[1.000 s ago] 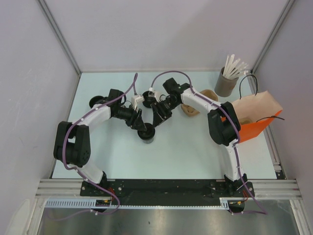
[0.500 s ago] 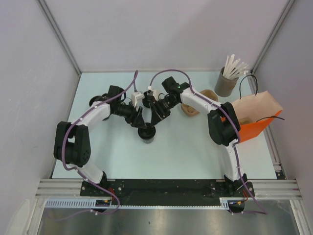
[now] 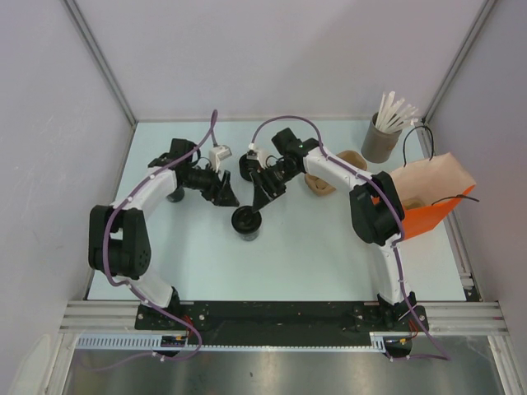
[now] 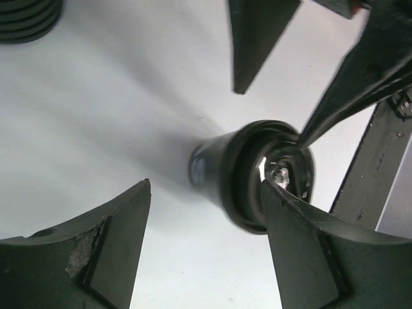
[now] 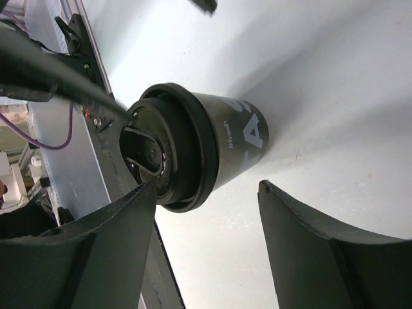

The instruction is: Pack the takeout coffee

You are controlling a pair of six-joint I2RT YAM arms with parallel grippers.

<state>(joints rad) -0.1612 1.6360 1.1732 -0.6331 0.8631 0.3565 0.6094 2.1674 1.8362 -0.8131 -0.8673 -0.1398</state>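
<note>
The takeout coffee (image 3: 246,222), a small black cup with its black lid on, stands upright on the pale table. No gripper touches it. My left gripper (image 3: 228,197) hangs open just behind and left of it. In the left wrist view the cup (image 4: 222,168) lies beyond the spread fingers of that gripper (image 4: 205,187). My right gripper (image 3: 262,199) is open too, just behind and right of the cup. Its own view shows the lidded cup (image 5: 219,145) ahead of that gripper (image 5: 207,187), with nothing between the fingers. The orange bag (image 3: 430,206) stands open at the right edge.
A grey tub of white sticks (image 3: 380,138) stands at the back right. Brown paper pieces (image 3: 329,179) lie under the right forearm. A black stack (image 3: 163,174) sits behind the left arm, and shows again as a black stack (image 4: 29,19) in the left wrist view.
Both grippers have opened wider, and the left one has drawn back from the lidded cup. The left one moved up and to the left. The cup stays where it was.
</note>
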